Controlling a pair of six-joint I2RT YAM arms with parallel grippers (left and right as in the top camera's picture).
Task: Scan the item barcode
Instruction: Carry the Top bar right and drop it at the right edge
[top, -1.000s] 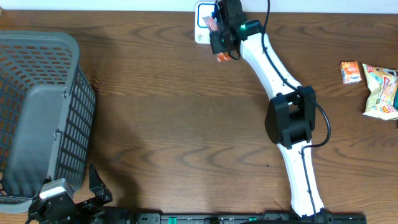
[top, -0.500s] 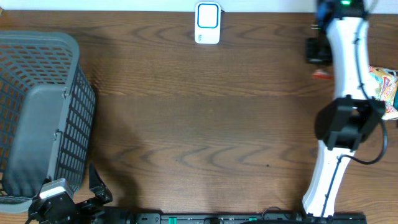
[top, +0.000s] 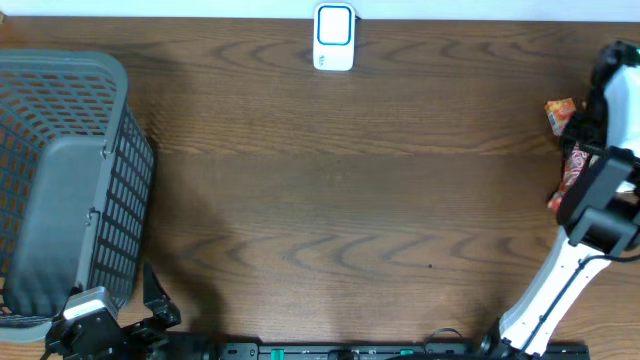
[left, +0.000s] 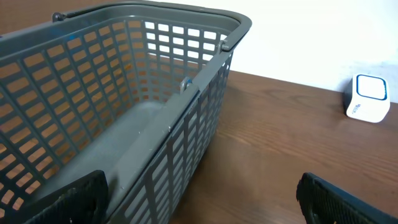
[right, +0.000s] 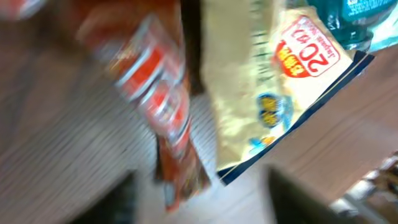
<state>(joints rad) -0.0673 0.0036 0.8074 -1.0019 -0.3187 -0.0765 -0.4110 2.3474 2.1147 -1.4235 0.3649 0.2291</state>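
The item, a red-orange snack packet (right: 165, 112), shows blurred in the right wrist view, just ahead of my right gripper (right: 205, 199). The jaws stand apart and nothing is between them. Overhead, the packet (top: 572, 170) lies at the table's right edge beside my right arm (top: 600, 200). The white barcode scanner (top: 333, 37) stands at the back centre, also seen in the left wrist view as the scanner (left: 368, 98). My left gripper (left: 205, 208) is open and empty at the front left.
A grey mesh basket (top: 60, 180) fills the left side, and its wall (left: 186, 124) is close to my left gripper. A yellow snack bag (right: 273, 81) lies right beside the packet. A small orange packet (top: 560, 113) sits further back.
My right arm swung from the scanner to the table's right edge carrying the red-orange packet, then its jaws opened and let it go. The left arm stayed still.
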